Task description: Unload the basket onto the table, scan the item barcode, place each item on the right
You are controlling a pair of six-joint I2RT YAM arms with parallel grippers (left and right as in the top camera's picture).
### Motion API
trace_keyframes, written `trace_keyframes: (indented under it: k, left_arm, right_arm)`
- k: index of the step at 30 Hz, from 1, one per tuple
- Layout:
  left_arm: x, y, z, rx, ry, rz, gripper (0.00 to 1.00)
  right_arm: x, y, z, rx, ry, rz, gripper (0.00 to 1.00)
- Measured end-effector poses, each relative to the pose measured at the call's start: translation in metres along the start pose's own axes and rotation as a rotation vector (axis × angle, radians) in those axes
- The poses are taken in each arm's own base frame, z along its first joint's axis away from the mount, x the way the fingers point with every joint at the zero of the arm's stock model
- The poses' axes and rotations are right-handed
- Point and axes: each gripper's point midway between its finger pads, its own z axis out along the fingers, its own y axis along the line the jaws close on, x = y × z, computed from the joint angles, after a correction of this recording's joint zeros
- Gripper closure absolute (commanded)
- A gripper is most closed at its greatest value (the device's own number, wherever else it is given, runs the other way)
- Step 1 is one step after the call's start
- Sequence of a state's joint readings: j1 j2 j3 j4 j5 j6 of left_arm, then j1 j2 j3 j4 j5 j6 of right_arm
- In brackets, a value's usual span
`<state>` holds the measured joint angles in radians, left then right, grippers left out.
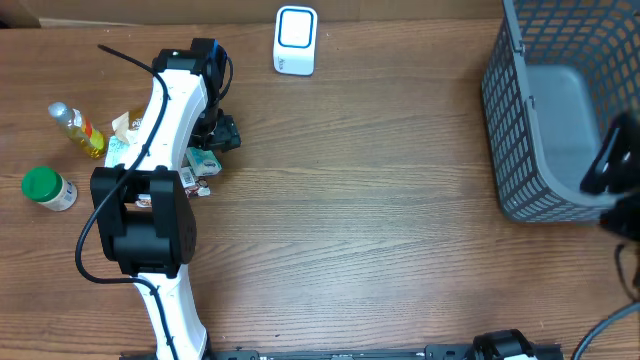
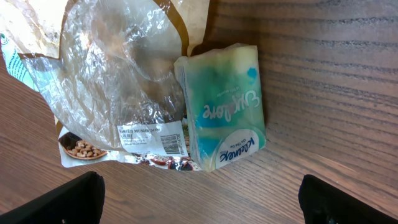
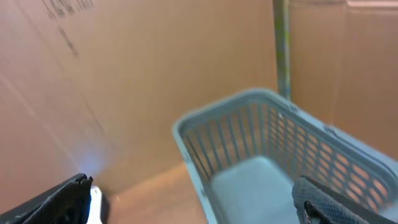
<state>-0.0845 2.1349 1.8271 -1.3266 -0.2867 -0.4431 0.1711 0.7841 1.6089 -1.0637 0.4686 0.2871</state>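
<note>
1. The left gripper (image 2: 202, 204) is hanging over the table (image 1: 380, 230) with its jaws spread as wide as they go, and it is holding nothing.
2. A blue-green tissue pack (image 2: 227, 112) is lying flat on the table just ahead of this gripper, between the lines of its two fingers and touching neither of them.
3. A crumpled clear plastic bag (image 2: 118, 74) is lying beside the pack, toward the gripper's left finger, and the two are touching along one edge.
4. A white barcode label (image 2: 152, 138) is facing up on the bag's near edge, close in front of the open jaws.
5. A snack packet (image 2: 81, 149) printed with nuts is poking out from under the bag.
6. The white scanner (image 1: 295, 42) is standing well apart from the left gripper, at the far edge of the table.
7. A small bottle (image 1: 78, 130) of yellow liquid and a green-lidded jar (image 1: 48, 188) are sitting on the other side of the left arm, near the pile.
8. The right gripper (image 3: 199, 208) is hovering at the opposite end of the table, fully open and gripping nothing.
9. A grey mesh basket (image 3: 249, 143) is sitting just ahead of and below the right gripper.
</note>
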Motion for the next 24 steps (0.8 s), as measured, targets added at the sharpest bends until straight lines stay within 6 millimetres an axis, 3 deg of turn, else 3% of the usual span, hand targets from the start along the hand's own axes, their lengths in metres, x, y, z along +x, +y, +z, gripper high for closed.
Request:
trace_keyframes:
  k: [6, 13, 18, 24]
  left_arm:
    - [0.0, 0.0, 0.0, 0.0, 0.0, 0.0, 0.0]
    - [0.0, 0.0, 0.0, 0.0, 0.001, 0.0, 0.0]
    - [0.0, 0.0, 0.0, -0.001, 0.001, 0.0, 0.0]
    - [0.0, 0.0, 0.0, -0.001, 0.001, 0.0, 0.0]
  right_arm:
    - [0.054, -0.018, -0.003, -0.014, 0.013, 0.048, 0.0]
    - [0.096, -0.014, -0.005, -0.165, -0.055, 0.125, 0.0]
    - [0.103, -0.005, -0.006, -0.282, -0.178, 0.173, 0.0]
    - [0.093, 0.014, -0.015, -0.462, -0.43, 0.167, 0.0]
